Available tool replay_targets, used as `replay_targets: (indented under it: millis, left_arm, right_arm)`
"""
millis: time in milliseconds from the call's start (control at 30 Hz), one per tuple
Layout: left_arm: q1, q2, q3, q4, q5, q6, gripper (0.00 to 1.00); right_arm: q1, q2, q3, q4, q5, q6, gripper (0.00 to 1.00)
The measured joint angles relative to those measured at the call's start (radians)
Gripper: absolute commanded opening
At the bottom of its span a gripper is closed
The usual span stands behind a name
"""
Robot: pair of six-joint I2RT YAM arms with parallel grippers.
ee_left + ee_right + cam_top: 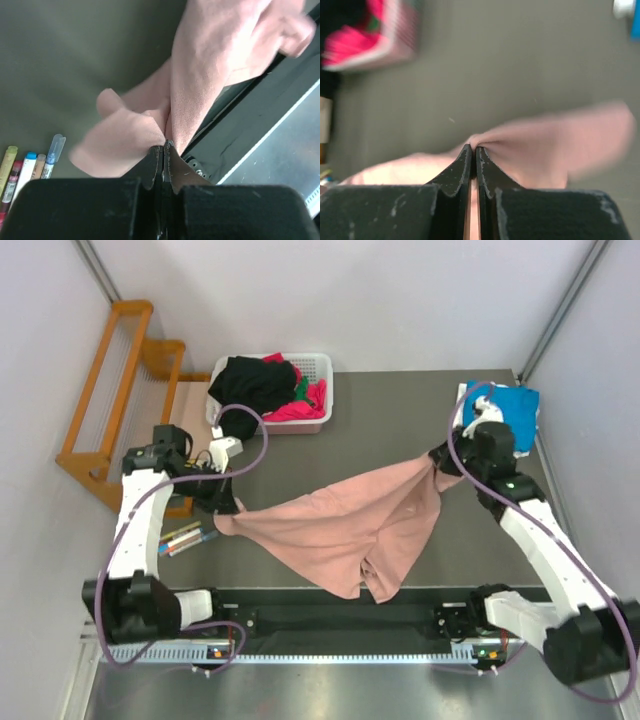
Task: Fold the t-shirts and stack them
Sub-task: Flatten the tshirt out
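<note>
Salmon-pink t-shirt [345, 525] hangs stretched between both grippers. Left gripper [222, 518] and right gripper [441, 462] each pinch fully closed on a thin fold of it. Slack sagging below them reaches the near edge of the table [400, 410], where it could snag, or a small pinch could slip.
</note>
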State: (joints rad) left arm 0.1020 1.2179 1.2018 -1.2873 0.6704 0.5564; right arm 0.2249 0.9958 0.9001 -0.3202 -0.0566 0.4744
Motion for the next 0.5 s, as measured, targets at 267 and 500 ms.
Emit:
replay_targets:
  millis: [267,500]
  left_arm:
    - [0.0,0.15,-0.044,0.207,-0.147,-0.089,0.18]
    - [0.0,0.311,0.04,0.393,-0.334,-0.268,0.98]
  right_arm:
    - [-0.04,0.269,-0.056,0.156,-0.041,0.045,0.0]
    - [-0.063,0.509,0.09,0.272,-0.139,0.054,0.0]
